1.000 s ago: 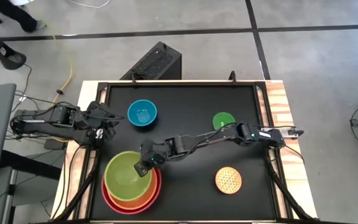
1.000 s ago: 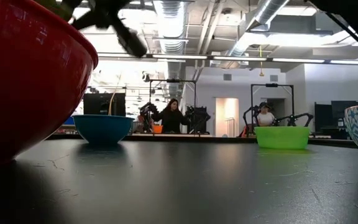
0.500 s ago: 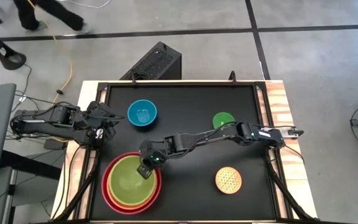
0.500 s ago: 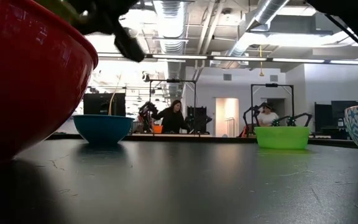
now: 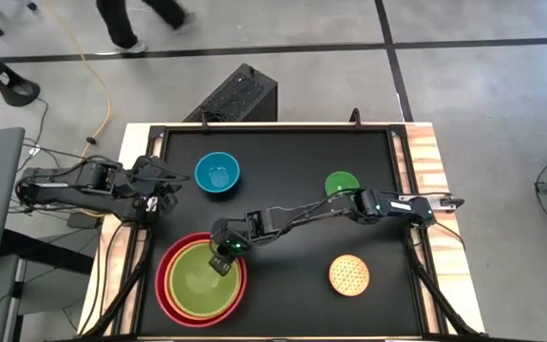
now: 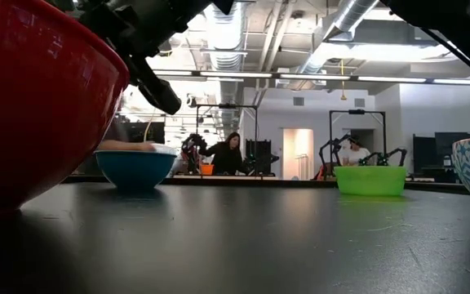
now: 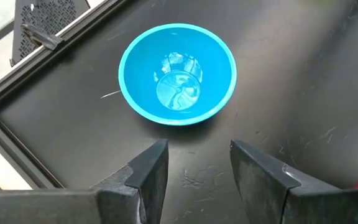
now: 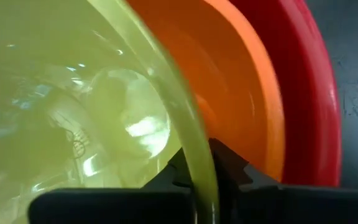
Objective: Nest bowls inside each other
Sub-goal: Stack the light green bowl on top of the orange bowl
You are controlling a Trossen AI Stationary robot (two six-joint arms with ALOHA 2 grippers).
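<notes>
The lime green bowl (image 5: 198,281) sits inside the orange bowl (image 5: 171,274), which sits inside the red bowl (image 5: 162,293) at the table's near left. My right gripper (image 5: 221,262) is shut on the lime green bowl's rim. The blue bowl (image 5: 217,174) stands alone at the far left, just ahead of my left gripper (image 7: 194,165), which hangs open above the table. The small bright green bowl (image 5: 340,183) and the patterned yellow bowl (image 5: 348,275) stand on the table at the right. My right gripper holds the lime green bowl's rim (image 8: 199,163) on its far right side, one finger inside the bowl and one outside. The fingers slant down from the table's right. The bowl rests in the orange bowl (image 8: 229,93), its rim close to level.
Raised black rails frame the table (image 5: 283,152). A dark box (image 5: 240,95) stands on the floor behind the far edge. Bare tabletop lies in the middle, between the stack and the two small bowls.
My right gripper has gone down and a little toward the near edge, rolling its wrist. The lime green bowl, which stood tipped and raised over the stack's far side, has sunk into the orange bowl and sits centred in it.
</notes>
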